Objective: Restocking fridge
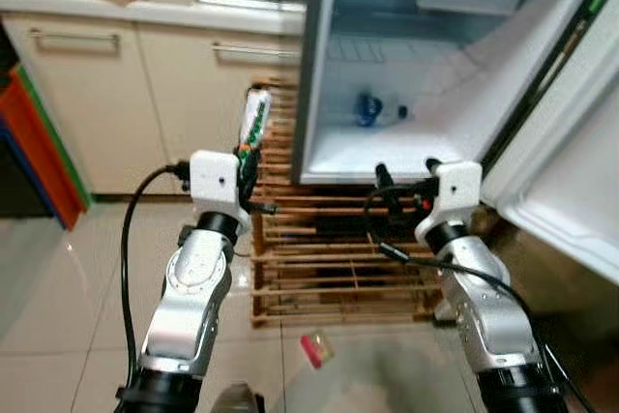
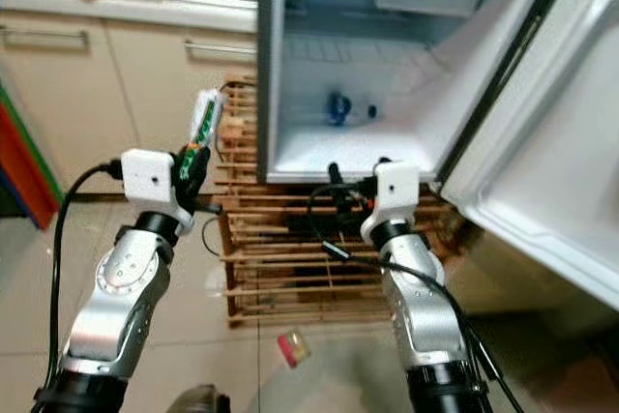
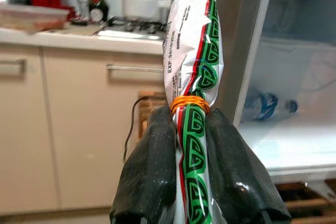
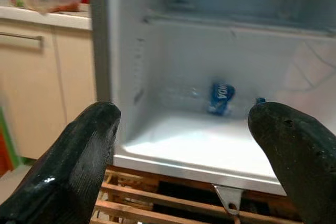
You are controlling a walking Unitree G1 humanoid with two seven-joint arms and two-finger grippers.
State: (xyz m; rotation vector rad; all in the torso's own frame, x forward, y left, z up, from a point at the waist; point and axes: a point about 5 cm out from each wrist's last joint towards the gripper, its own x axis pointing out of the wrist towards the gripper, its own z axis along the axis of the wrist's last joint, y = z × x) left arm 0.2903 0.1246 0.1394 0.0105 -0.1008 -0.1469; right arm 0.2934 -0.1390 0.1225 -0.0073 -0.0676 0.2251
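Here left gripper [image 3: 194,182] clamps packet [image 3: 193,66], print perhaps "EXP".

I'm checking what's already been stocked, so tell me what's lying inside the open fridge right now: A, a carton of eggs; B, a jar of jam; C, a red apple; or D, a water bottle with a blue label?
D: a water bottle with a blue label lies on its side on the white floor of the fridge, toward the back.

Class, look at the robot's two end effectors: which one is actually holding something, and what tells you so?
The left end effector: its fingers are clamped on a green-and-white packet bound with an orange rubber band. The right end effector is spread open before the fridge.
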